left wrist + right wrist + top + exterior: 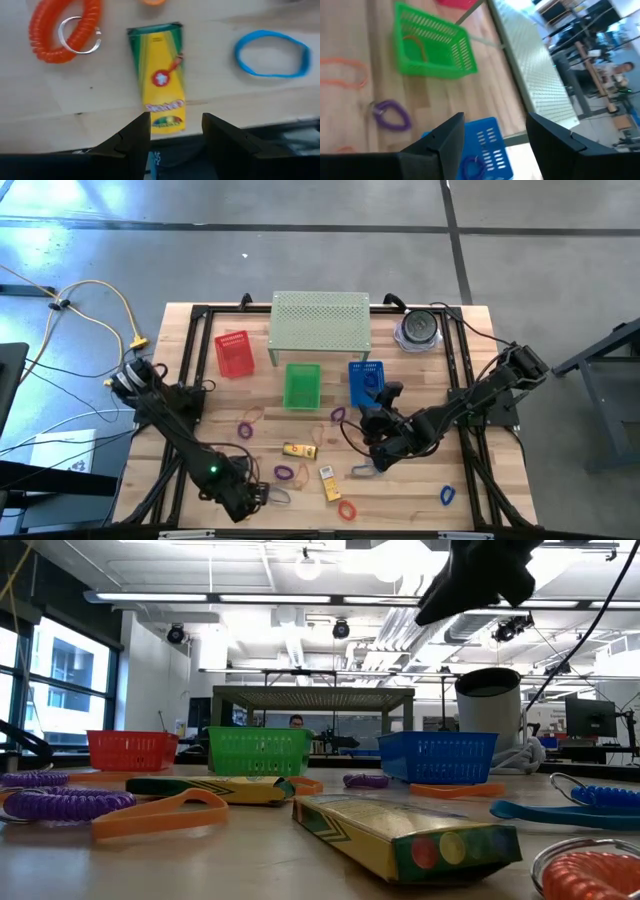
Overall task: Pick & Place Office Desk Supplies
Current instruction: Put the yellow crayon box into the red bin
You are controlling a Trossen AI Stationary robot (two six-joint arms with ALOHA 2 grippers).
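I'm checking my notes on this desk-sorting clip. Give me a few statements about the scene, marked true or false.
1. The green basket stands between the red basket and the blue basket. True.
2. The left claw holds the crayon box. False: it is open and empty, with the box beyond its tips.
3. The right claw is open and empty. True.
4. The pale green shelf lies at the table's front edge. False: it stands at the back, behind the baskets.
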